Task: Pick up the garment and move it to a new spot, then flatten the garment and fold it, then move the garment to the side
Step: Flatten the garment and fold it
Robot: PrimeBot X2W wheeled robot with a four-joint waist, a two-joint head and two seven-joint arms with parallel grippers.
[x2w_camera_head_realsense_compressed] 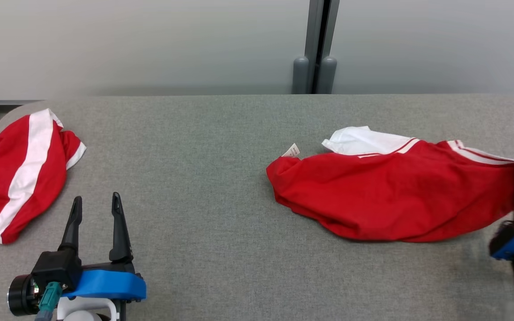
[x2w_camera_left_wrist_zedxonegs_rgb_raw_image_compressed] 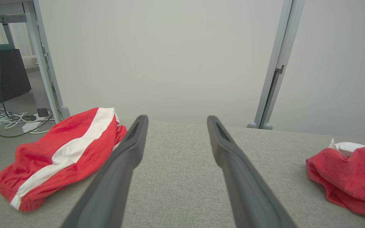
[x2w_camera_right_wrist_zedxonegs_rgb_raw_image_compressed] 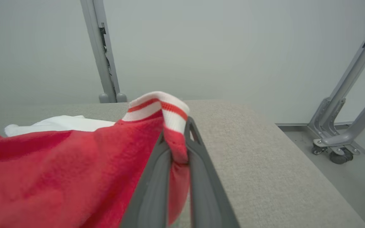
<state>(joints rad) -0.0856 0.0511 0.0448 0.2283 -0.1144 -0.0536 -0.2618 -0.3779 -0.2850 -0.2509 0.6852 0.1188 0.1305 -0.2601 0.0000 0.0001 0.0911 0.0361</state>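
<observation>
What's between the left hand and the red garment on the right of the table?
Nothing. The grey table between the left hand and that red garment is bare, as the head view shows.

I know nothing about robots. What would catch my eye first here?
The red garment crumpled on the right of the grey table stands out, its striped edge pinched by the shut right gripper. A second red garment with a broad white stripe lies at the table's left edge, and the left gripper hovers open near it, holding nothing.
</observation>
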